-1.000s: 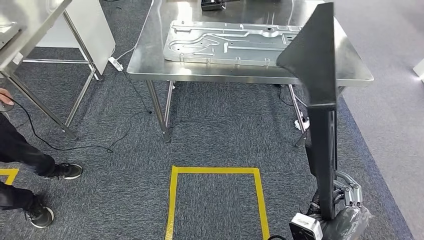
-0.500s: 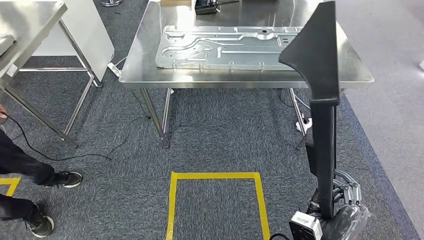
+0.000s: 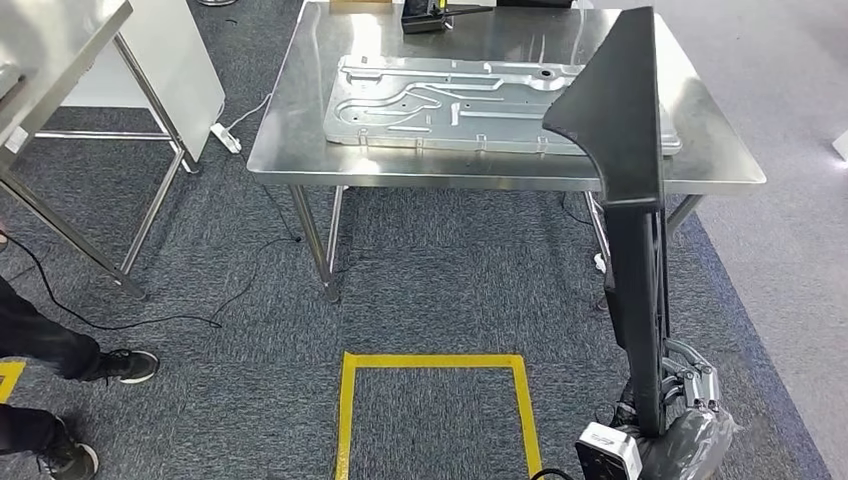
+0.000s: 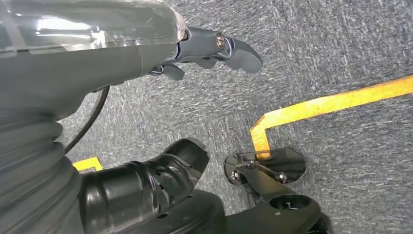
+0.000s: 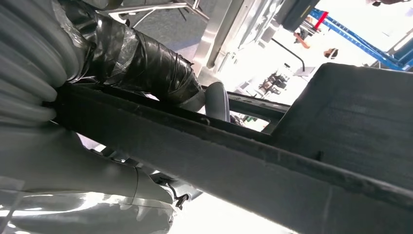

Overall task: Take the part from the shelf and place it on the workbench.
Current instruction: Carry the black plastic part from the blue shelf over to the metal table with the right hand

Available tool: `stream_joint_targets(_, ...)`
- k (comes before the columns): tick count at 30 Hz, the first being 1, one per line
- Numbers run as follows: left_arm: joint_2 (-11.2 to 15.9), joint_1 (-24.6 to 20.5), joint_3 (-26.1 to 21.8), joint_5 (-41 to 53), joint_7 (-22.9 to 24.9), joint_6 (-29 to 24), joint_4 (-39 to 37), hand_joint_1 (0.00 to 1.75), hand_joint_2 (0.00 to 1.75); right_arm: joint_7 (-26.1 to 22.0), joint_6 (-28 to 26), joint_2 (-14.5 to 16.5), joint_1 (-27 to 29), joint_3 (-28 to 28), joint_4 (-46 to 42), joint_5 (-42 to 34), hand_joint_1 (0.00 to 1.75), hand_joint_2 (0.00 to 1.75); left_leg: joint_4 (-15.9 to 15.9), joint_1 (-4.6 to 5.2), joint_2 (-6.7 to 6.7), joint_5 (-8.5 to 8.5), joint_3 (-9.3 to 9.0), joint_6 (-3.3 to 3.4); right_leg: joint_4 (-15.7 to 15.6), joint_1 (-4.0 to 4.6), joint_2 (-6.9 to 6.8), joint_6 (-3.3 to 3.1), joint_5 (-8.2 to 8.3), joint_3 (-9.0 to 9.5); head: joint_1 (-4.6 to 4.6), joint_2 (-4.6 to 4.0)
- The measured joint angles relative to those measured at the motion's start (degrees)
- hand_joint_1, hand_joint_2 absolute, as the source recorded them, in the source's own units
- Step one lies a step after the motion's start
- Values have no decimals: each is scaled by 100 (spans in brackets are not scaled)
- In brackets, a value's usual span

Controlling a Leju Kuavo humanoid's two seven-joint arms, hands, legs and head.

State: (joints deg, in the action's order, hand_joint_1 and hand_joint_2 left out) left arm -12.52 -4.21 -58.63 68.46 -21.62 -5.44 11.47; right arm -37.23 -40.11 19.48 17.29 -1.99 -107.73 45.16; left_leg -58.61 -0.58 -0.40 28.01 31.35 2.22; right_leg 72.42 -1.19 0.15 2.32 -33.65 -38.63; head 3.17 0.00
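A long black part (image 3: 625,150), narrow below and flared wide at the top, stands upright at the right of the head view. My right hand (image 3: 690,392) grips its lower end near the floor. In the right wrist view the taped fingers (image 5: 146,63) wrap round the part's dark bar (image 5: 292,165). The steel workbench (image 3: 300,140) stands ahead, with a stamped metal panel (image 3: 450,105) lying flat on it. The part's top overlaps the bench's right side in the picture. My left hand (image 4: 146,58) hangs over the carpet, fingers apart, holding nothing.
A yellow tape square (image 3: 435,362) marks the carpet before the bench. A second steel table (image 3: 60,60), a white board (image 3: 190,70), a power strip (image 3: 228,137) and cables lie to the left. A person's shoes (image 3: 125,367) are at the lower left. A dark device (image 3: 425,15) sits at the bench's back.
The whole picture has slid downward, so the camera has moved toward the bench. The person's feet have drifted to the lower left edge. My right hand still holds the part.
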Motion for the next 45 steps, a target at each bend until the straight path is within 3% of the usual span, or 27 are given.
stream_joint_targets(2, -5, 8, -1, 1, 0, 1, -1, 0, 175, 2, 0, -3, -3, 0, 0, -3, 175, 175, 4, 12, -9, 79, -107, -25, -715, 37, -2, -83, 498, 243, 0, 0)
stream_joint_targets(3, -9, 6, -1, 2, 0, 2, -1, 0, 175, 2, 0, -4, -4, 0, -1, -3, 175, 175, 3, 19, -14, 116, -141, -48, -1029, 64, -4, -126, 639, 368, 1, 0)
stream_joint_targets(6, -17, -11, 1, 0, 0, 8, -2, 0, 175, 2, 0, -8, -3, 2, -6, -3, 175, 175, 40, 14, -6, 168, -173, -138, -1304, 120, -2, -204, 658, 481, -4, 0)
stream_joint_targets(9, -12, -24, -1, -1, -1, 17, -2, 0, 175, 5, 0, -8, -2, 5, -8, -3, 175, 175, -98, 12, 6, 295, -165, -215, -1436, 57, 0, -268, 659, 602, -14, 0)
stream_joint_targets(10, -11, -24, -1, 0, -1, 18, -1, 0, 175, 5, 0, -7, -3, 8, -8, -3, 175, 175, -347, 7, 7, 415, -47, -236, -1474, 37, -9, -292, 653, 654, -21, 0)
stream_joint_targets(12, -10, -18, -1, 2, 1, 19, -1, 0, 175, 7, 0, -8, -6, 12, -5, -3, 175, 175, -1101, -7, 8, 696, 391, -273, -1487, 45, -26, -330, 612, 711, -33, 0)
stream_joint_targets(13, -9, -9, -1, 3, 1, 22, -1, 0, 175, 8, 0, -9, -5, 13, -3, -4, 175, 175, -1413, -12, 8, 751, 607, -289, -1486, 48, -26, -338, 585, 738, -31, 0)
stream_joint_targets(14, -9, 1, -1, 3, 2, 26, -2, 0, 175, 10, 0, -9, -3, 13, -1, -4, 175, 175, -1540, -15, 9, 691, 741, -298, -1486, 49, -22, -339, 554, 773, -32, 0)
stream_joint_targets(15, -8, 8, -1, 4, 2, 30, -2, 0, 175, 13, 0, -9, -2, 13, -1, -4, 175, 175, -1434, -17, 9, 504, 759, -301, -1484, 49, -15, -332, 519, 820, -32, 0)
stream_joint_targets(17, -6, 13, -1, 4, 2, 33, -2, 0, 175, 17, 0, -8, -3, 14, -1, -4, 175, 175, -730, -17, 10, -25, 529, -279, -1479, 48, -6, -302, 435, 922, -31, 0)
stream_joint_targets(19, -4, 4, 0, 4, 2, 34, -2, 0, 175, 19, 0, -9, -6, 15, -1, -4, 175, 175, -155, 6, 10, -265, 296, -228, -1460, 65, -2, -241, 355, 966, -28, 0)
stream_joint_targets(24, 4, 5, -1, 13, 2, 35, -2, 0, 175, 15, 0, -9, -15, 19, -2, -9, 175, 175, 34, 6, 3, -205, 183, -66, -1333, 67, -5, -90, 204, 949, -25, 0)
stream_joint_targets(26, 4, -5, -1, 16, 1, 35, -1, 0, 175, 14, 0, -14, -19, 20, -2, -21, 175, 175, 72, -5, 7, -182, 124, -5, -744, 49, -8, -47, -58, 651, -20, 0)
stream_joint_targets(28, 4, -11, -1, 19, 0, 35, -1, 0, 175, 15, 0, -27, -18, 18, 1, -34, 175, 175, 72, -2, 9, -134, 81, 23, -13, 41, -9, -19, -281, 188, -20, 0)
stream_joint_targets(29, 5, -9, -1, 20, 0, 35, -1, 0, 175, 16, 0, -35, -17, 17, 2, -38, 175, 175, 71, -1, 7, -104, 47, 24, 159, 37, -10, -11, -253, 37, -20, 0)
stream_joint_targets(30, 5, -6, -1, 22, 0, 35, -1, 0, 175, 19, 0, -40, -17, 16, 3, -42, 175, 175, 69, -1, 4, -71, 3, 18, 114, 35, -10, -12, -105, -10, -20, 0)
stream_joint_targets(32, 5, -1, -1, 28, 0, 35, -2, 0, 175, 20, 0, -48, -21, 14, 4, -46, 175, 175, 68, -1, -5, 14, -105, -10, -528, 37, -12, -45, 422, 166, -19, 0)
stream_joint_targets(34, 4, -8, -1, 37, 1, 36, -2, 0, 175, 24, 0, -54, -30, 11, 9, -46, 175, 175, 60, 16, -10, 94, -169, -66, -1136, 70, -12, -103, 728, 393, -19, 0)
stream_joint_targets(36, 5, -16, -1, 40, 2, 38, -2, 0, 175, 41, 0, -65, -39, 6, 15, -59, 175, 175, 67, 28, -8, 129, -181, -125, -1285, 103, 0, -154, 712, 458, -21, 0)
stream_joint_targets(39, 9, -30, -1, 57, 2, 42, -1, 0, 175, 111, 0, -92, -58, -4, 18, -151, 175, 175, 2, 28, 2, 217, -200, -201, -1373, 59, 11, -227, 689, 531, -23, 0)
stream_joint_targets(41, 11, -34, 0, 79, 1, 45, 0, 0, 175, 152, 0, -117, -106, -14, 28, -190, 175, 175, -482, 13, 5, 439, 32, -251, -1429, 38, -6, -282, 666, 615, -27, 0)
stream_joint_targets(43, 15, -25, 1, 98, 0, 49, 0, 0, 175, 167, 0, -151, -157, -35, 54, -197, 175, 175, -1245, 0, 7, 675, 487, -289, -1437, 42, -16, -329, 621, 667, -30, 0)
stream_joint_targets(44, 17, -17, 1, 109, 1, 50, 0, 0, 175, 169, 0, -170, -172, -50, 69, -196, 175, 175, -1492, -5, 7, 680, 672, -301, -1436, 45, -14, -338, 594, 697, -31, 0)
stream_joint_targets(45, 19, -9, 1, 120, 1, 50, 0, 0, 175, 170, 0, -189, -182, -69, 83, -192, 175, 175, -1546, -10, 7, 577, 769, -309, -1433, 45, -10, -338, 563, 734, -31, 0)
